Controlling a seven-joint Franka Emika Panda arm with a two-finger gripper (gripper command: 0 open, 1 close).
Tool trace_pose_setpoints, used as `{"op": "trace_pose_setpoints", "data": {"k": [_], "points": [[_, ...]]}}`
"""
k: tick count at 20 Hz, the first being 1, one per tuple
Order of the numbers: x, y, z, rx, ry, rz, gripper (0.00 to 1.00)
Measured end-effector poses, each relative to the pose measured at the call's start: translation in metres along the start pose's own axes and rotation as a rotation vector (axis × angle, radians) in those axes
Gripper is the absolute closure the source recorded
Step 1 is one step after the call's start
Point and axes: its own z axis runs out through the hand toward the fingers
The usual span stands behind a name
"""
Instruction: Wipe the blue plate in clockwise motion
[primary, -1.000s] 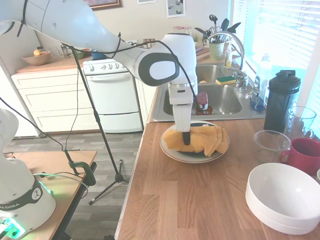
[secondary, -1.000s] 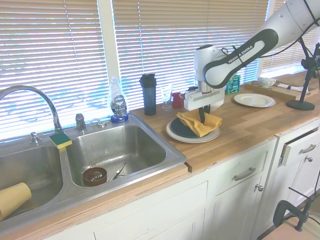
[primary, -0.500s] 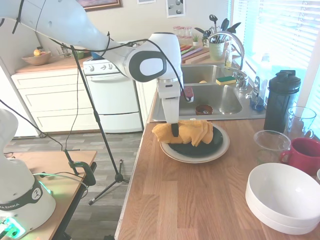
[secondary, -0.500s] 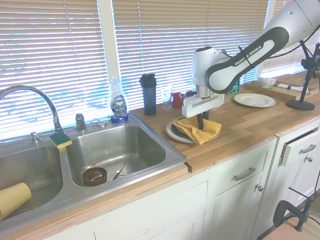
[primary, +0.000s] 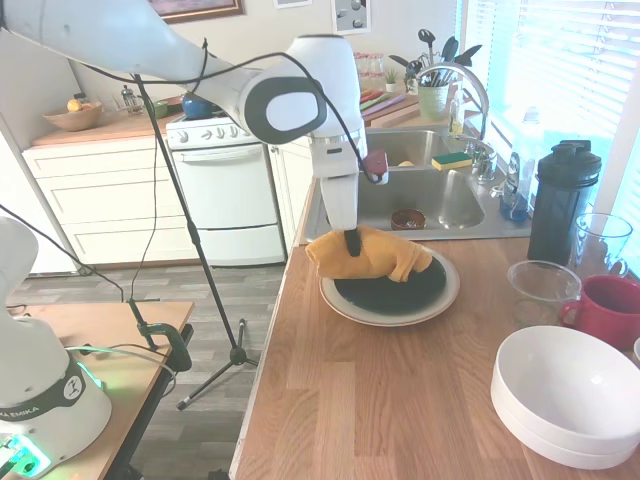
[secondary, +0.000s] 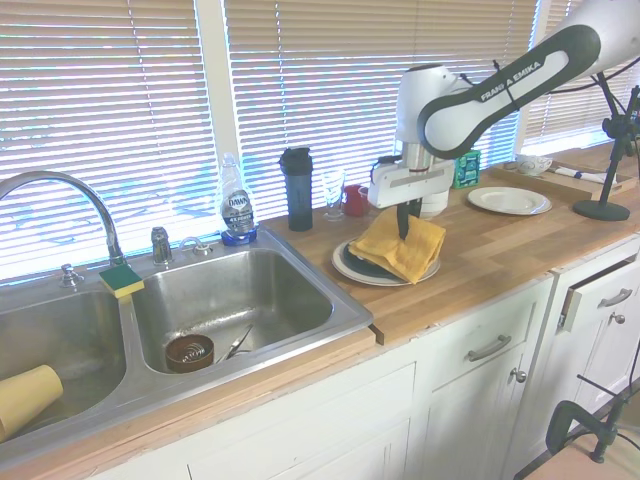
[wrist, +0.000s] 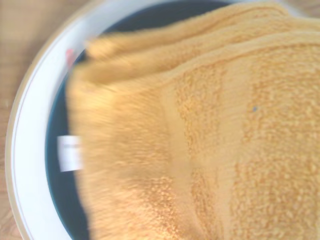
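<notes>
- Claw (primary: 352, 243) pinched on orange towel (primary: 372, 254); since half a second ago it has lifted the towel up off blue plate (primary: 395, 293), so it is not wiping now.
- Towel: thick terry, folded, limp.
- Plate: round, glossy, dark; nested on a larger cream plate (primary: 450, 293) on the wooden bench (primary: 380, 400).

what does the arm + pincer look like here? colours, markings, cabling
Glossy white arm with rounded link shells and dark grey, white-centred oval joint caps. The second exterior view shows a dark band along one link lettered "FRANKA EMIKA" in white. Thin black cables drape along the links. The pincer has a white boxy body and slim black fingers.
</notes>
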Motion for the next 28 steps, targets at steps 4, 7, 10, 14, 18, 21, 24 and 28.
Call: {"op": "trace_pose_setpoints", "data": {"k": [4, 7, 10, 14, 18, 21, 24, 28], "points": [[0.037, 0.023, -0.030, 0.025, -0.003, 0.050, 1.00], [0.073, 0.043, -0.036, 0.037, -0.008, 0.094, 1.00], [0.108, 0.063, -0.034, 0.044, -0.021, 0.144, 1.00], [0.143, 0.085, -0.018, 0.028, -0.044, 0.202, 1.00], [0.162, 0.094, 0.025, -0.017, -0.080, 0.235, 1.00], [0.170, 0.101, 0.058, -0.045, -0.103, 0.244, 1.00], [0.173, 0.109, 0.079, -0.062, -0.129, 0.239, 1.00], [0.171, 0.122, 0.093, -0.068, -0.155, 0.233, 1.00]]}}
